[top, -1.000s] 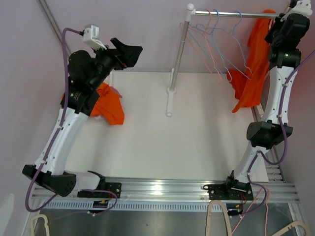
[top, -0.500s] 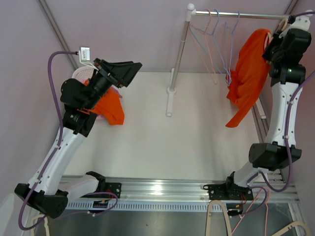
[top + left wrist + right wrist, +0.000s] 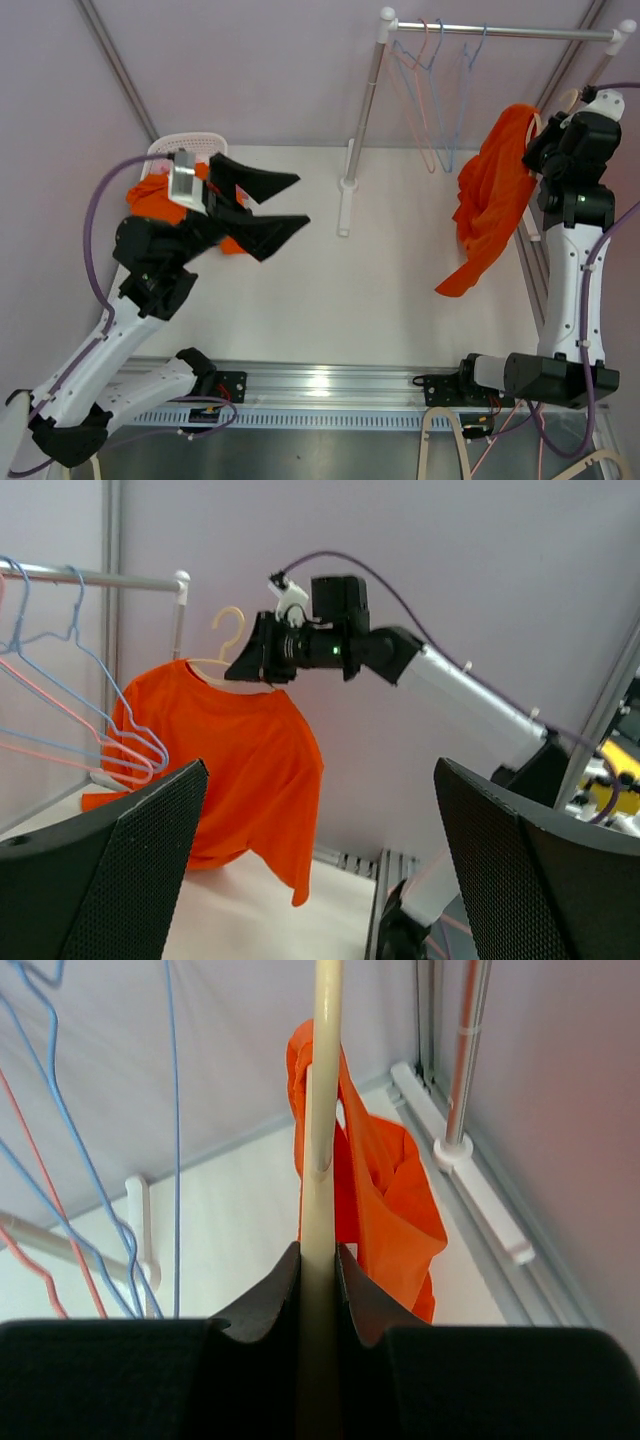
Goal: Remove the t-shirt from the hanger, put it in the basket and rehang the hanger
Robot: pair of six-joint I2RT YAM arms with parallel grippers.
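Observation:
An orange t-shirt (image 3: 488, 205) hangs on a cream hanger (image 3: 572, 97) off the rail, at the right of the table. My right gripper (image 3: 545, 128) is shut on the hanger's neck and holds it in the air. In the right wrist view the hanger (image 3: 321, 1150) runs up between the shut fingers of the gripper (image 3: 319, 1272), with the shirt (image 3: 385, 1195) draped below. My left gripper (image 3: 303, 199) is wide open and empty over the table's left middle, facing the shirt. The left wrist view shows the shirt (image 3: 235, 770), the hanger hook (image 3: 232, 628) and the right gripper (image 3: 262, 655) beyond its own open gripper (image 3: 320, 770).
A clothes rack stands at the back, with its rail (image 3: 500, 30) and post (image 3: 364, 110) and several empty wire hangers (image 3: 432, 95). A white basket (image 3: 190, 147) with orange clothes (image 3: 150, 197) sits at the far left. The rack's right post foot (image 3: 452, 1150) is near the shirt.
My right arm has taken the hanger with the shirt off the rail and brought it down and forward. My left gripper has swung from the basket toward the table's middle and stayed wide open.

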